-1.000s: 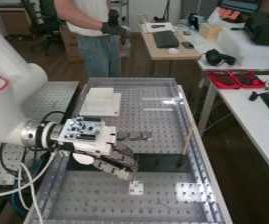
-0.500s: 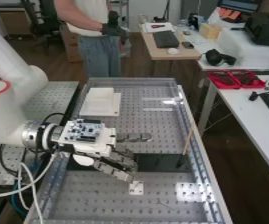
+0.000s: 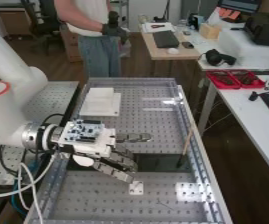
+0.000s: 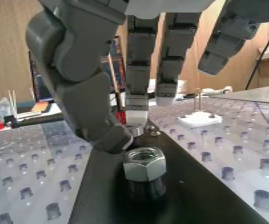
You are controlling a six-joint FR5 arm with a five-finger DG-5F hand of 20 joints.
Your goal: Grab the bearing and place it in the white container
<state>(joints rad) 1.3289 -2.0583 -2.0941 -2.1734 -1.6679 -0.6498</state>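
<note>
Bearing point(image 4: 135, 130), prob., sat on the black strip point(image 4: 184, 195), part hidden by the thumb point(image 4: 111, 135) of the robot hand point(image 3: 115, 171). Fingers hung straight & apart, no grip. Hex nut point(image 4: 144, 164) on a dark post, v. nr. White container point(image 3: 101, 95), I'd guess, was well apart, twd the bench's point(image 3: 98, 200) far end; small white plate point(image 3: 136, 188) nr the fingertips.

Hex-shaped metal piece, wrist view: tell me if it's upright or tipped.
Upright: the hex-shaped metal piece has its round opening facing up, its sides vertical above the black strip.

Fingers point(image 4: 139, 75) hang near a hex nut point(image 4: 144, 167) — and perhaps a bearing point(image 4: 135, 130).
</note>
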